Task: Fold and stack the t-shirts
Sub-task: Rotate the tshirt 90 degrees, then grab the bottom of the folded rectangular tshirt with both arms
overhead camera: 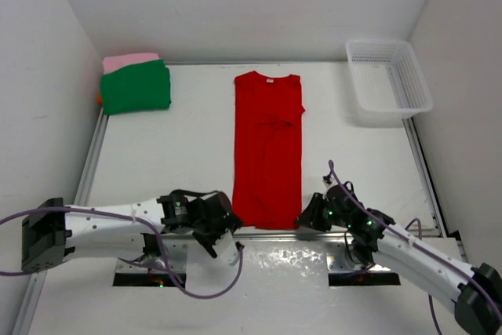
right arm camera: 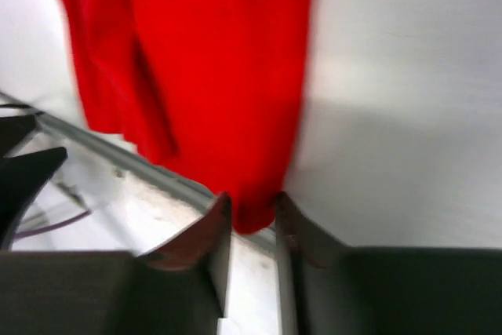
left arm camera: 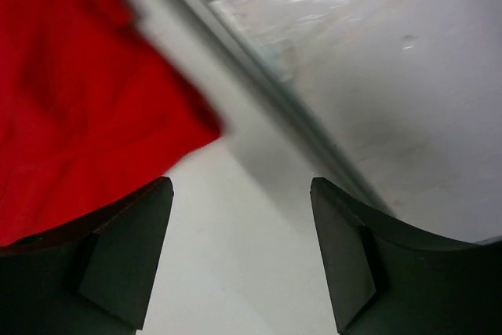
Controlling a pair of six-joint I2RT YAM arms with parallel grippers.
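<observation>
Red shirt [overhead camera: 267,154]: I see its length run from near to far.
Right gripper [right arm camera: 252,203]: slightly open at its near right corner.
Left gripper [left arm camera: 239,187]: wide, empty, beside the other corner.

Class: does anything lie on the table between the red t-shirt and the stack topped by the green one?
Nothing visible does. Only bare table lies between the red t-shirt and the green t-shirt; the white basket sits on the opposite side.
</observation>
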